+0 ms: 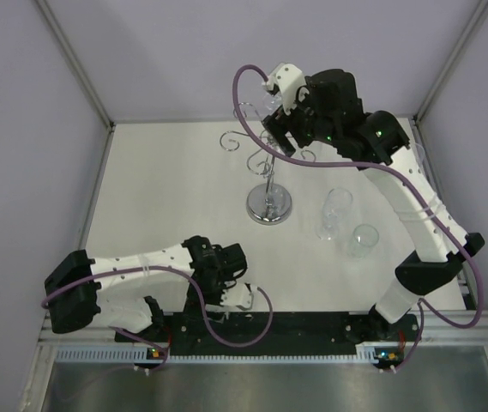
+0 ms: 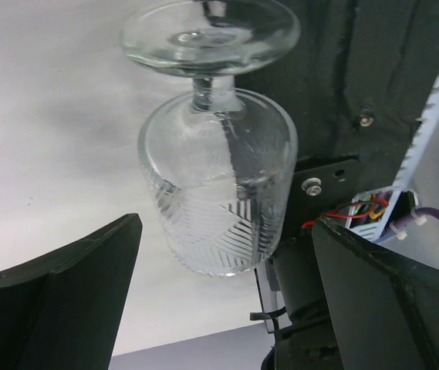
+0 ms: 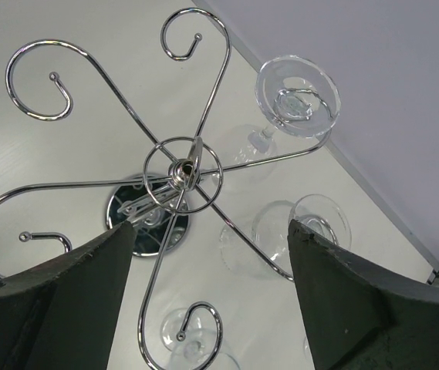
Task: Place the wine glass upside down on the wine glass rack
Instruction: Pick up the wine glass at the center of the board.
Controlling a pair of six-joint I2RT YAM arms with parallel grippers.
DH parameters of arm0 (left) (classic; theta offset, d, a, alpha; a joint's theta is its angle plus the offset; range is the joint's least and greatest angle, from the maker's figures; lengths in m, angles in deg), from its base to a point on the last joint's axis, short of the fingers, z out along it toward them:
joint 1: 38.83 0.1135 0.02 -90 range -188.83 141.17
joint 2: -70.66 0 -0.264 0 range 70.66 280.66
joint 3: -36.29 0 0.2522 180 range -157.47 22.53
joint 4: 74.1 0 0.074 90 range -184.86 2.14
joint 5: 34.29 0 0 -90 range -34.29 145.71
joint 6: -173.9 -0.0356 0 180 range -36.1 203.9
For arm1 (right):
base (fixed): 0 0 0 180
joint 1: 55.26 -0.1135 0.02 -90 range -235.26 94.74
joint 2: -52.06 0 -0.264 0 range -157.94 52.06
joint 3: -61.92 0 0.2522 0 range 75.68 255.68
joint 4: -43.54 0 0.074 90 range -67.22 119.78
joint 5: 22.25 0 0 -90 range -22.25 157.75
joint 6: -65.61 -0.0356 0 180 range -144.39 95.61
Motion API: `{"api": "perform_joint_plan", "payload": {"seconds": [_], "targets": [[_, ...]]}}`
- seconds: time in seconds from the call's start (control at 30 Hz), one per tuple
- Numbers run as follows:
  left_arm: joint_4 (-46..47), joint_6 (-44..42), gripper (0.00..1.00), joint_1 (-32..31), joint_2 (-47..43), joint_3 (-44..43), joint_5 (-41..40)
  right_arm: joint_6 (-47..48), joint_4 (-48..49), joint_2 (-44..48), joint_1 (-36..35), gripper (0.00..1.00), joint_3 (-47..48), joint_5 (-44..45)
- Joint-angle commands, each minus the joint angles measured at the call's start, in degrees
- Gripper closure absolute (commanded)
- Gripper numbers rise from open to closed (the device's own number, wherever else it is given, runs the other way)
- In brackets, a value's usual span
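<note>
Over the rack point(image 3: 180, 166), right gripper point(image 3: 211, 231) hovers, jaws apart and empty; glass point(image 3: 296, 96) hangs foot-up just beyond its fingertips.

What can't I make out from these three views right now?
Top view: the right gripper hides some scroll arms of the shiny chrome wire rack.
Left wrist: a sliver of the foot of the clear patterned wine glass is cut off by the top edge.
Right wrist: the lowest clear glass is cut by the bottom edge.
</note>
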Motion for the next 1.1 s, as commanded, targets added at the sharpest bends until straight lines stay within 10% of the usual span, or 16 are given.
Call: {"api": "perform_joint_plan", "payload": {"seconds": [0.0,0.63,1.07], "targets": [[6.92,3.34,0.02,-0.02,-1.64,1.69,-3.41,0.28,1.56,2.83,-0.53,0.2,-0.6,-0.92],[14.66,1.94,0.05,-0.02,-2.08,8.81,-7.63,0.98,2.26,4.24,-0.53,0.2,-3.15,-0.4],[16.95,1.76,0.52,-0.02,-1.99,9.69,-7.81,1.33,2.44,5.38,-0.53,0.2,-4.29,0.04]]}}
